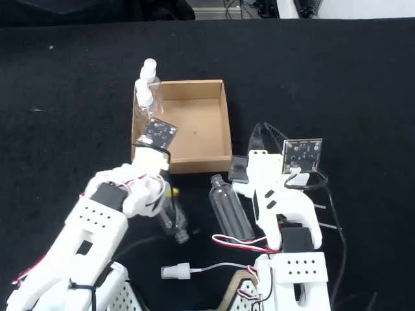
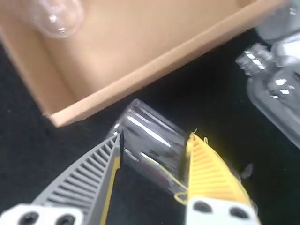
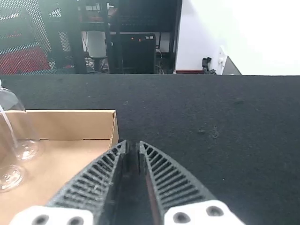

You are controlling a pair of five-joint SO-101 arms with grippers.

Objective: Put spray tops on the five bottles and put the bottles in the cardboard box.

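A loose spray top (image 1: 176,271) with its thin tube lies nearest the arm bases, well on the near side of the cardboard box (image 1: 194,126).

Closer to the box, the left gripper (image 1: 166,194) is clenched around a clear bottle (image 1: 172,220). In the left wrist view, the grey and yellow fingers (image 2: 206,164) of this gripper (image 2: 154,138) press on either side of the bottle's body (image 2: 150,140). This bottle has an open neck with no top. The neck points away from the box, and the base sits just off the box's near wall (image 2: 140,70).

Beside it, on the right arm's side, a second uncapped bottle (image 1: 231,210) lies on the black table (image 1: 337,84) with its neck (image 2: 253,58) turned toward the box.

The right gripper (image 1: 237,170) hangs just outside the box's near right corner. Its fingers are pressed together with nothing between them, as the right wrist view shows (image 3: 132,145).

The box is open at the top. Two bottles with white spray tops (image 1: 145,91) stand inside it at the far left corner. Their clear bases (image 3: 14,145) rest on the box floor.
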